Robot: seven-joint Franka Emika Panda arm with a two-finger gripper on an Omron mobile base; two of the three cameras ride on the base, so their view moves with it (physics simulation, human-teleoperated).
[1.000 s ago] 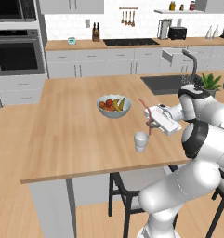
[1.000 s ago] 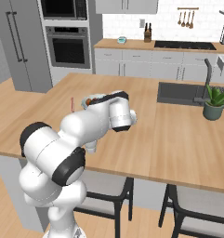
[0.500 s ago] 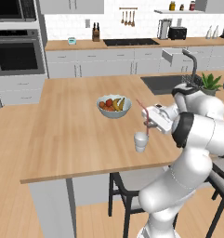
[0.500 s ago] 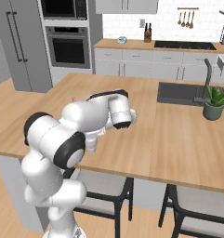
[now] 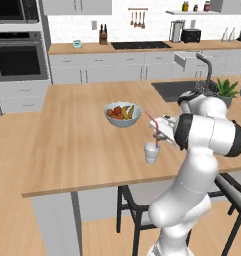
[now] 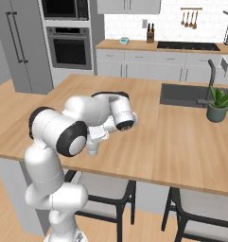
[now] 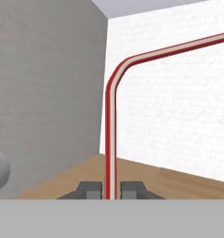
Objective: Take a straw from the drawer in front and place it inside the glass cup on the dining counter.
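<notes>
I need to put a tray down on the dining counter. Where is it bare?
The dining counter is bare left of the fruit bowl, out to its left edge. It is crowded at the near right: the glass cup stands near the gripper, shut on the straw.

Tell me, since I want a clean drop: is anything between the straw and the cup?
Nothing visible. The gripper holds the straw beside the glass cup; the fruit bowl sits off to the side.
</notes>
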